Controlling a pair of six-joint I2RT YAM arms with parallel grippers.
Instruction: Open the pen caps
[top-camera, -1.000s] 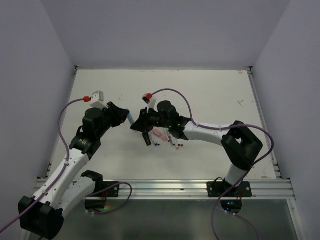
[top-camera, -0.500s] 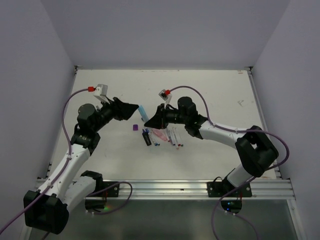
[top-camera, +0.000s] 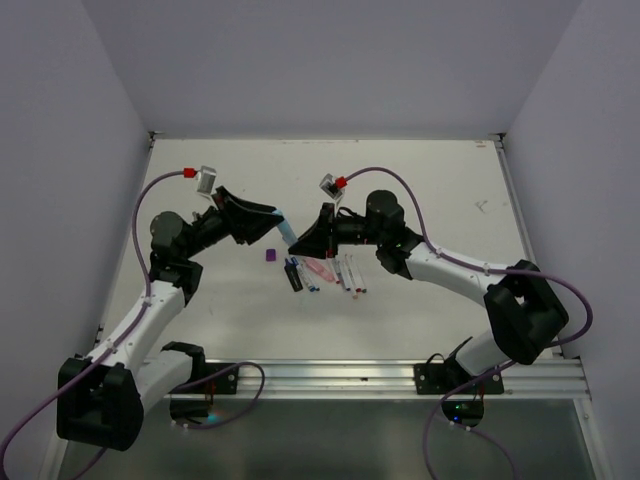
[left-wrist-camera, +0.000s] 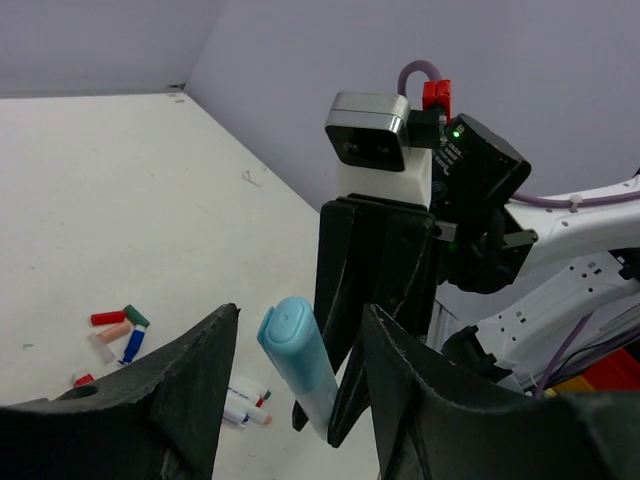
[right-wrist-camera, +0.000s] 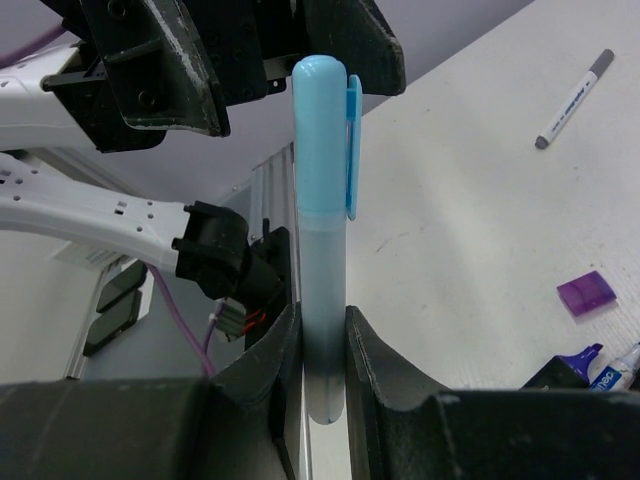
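evidently the light blue cap (right-wrist-camera: 320, 130) is a small, light piece of smooth, glossy hard plastic. it has a rounded tip and a flat clip down one side, and it sits pushed onto the frosted, translucent barrel of a highlighter (right-wrist-camera: 321, 290). the right gripper (right-wrist-camera: 320, 335) is clamped on that barrel low down, holding it raised above the middle of the table (top-camera: 430, 190) with the cap end toward the other arm. the left gripper (left-wrist-camera: 300, 318) has its fingers spread, one on each side of the cap and apart from it. i judge the cap stiff enough to take a firm squeeze, but slick and rounded, so a pinch at the very tip could slide off. the better hold looks to be across the body, below the tip and close to the seam, with the pads on the plain sides rather than on the springy clip. a snug friction fit would likely need a straight pull along the barrel. on the matte white table below lie a loose purple cap (top-camera: 271, 254) and, just right of it, a cluster of pens (top-camera: 330, 272).
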